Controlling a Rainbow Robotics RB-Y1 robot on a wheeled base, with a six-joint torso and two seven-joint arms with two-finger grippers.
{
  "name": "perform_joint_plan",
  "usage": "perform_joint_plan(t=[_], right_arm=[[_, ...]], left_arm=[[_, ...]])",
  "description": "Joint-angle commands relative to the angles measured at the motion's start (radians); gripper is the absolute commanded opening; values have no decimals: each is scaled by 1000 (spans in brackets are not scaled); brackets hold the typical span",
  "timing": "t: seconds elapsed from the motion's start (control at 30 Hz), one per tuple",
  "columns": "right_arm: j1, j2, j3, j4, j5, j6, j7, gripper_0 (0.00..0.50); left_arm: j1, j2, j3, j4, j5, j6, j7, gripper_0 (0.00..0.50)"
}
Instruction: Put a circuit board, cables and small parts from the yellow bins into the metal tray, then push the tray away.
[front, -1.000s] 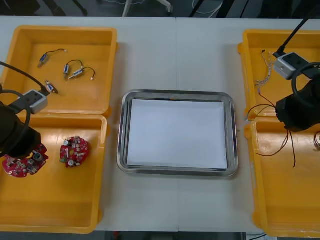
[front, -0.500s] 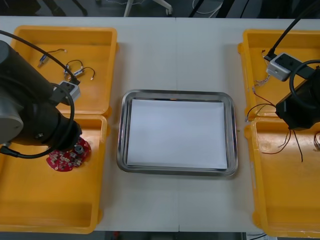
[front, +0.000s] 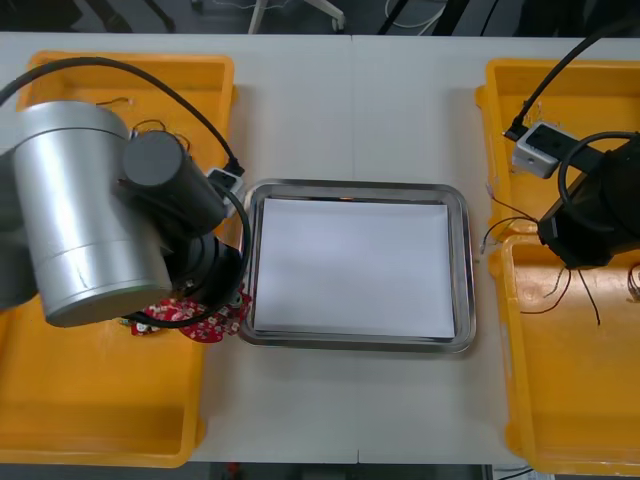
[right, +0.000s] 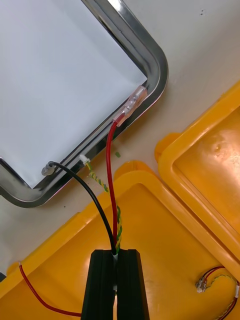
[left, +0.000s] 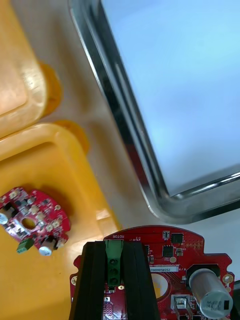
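Left gripper (left: 114, 282) clamped on round red circuit board (left: 172, 246) beside tray (left: 124, 131), right gripper (right: 116, 286) pinching red, black cables (right: 111, 170) over bin (right: 165, 235)

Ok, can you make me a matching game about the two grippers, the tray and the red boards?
Things:
1. left gripper
2. right gripper
3. metal tray
4. other circuit board

What fits:
A. lies in a yellow bin
B. shut on cables
C. white inside
D. shut on a circuit board

Pairs: 1-D, 2-B, 3-C, 4-A.
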Motion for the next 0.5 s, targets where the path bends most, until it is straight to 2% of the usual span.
perform_joint_plan(t=[0.03, 0.27, 0.5], right_arm=[[-29, 25, 32, -38, 15, 9, 7, 0], [-29, 25, 45, -49, 17, 9, 4, 0], [-29, 23, 45, -49, 25, 13, 4, 0]], left_arm=[[-102, -96, -86, 65, -61, -4, 201, 0], [-150, -190, -170, 194, -150, -62, 267, 0], [-151, -233, -239, 323, -236, -170, 286, 0]])
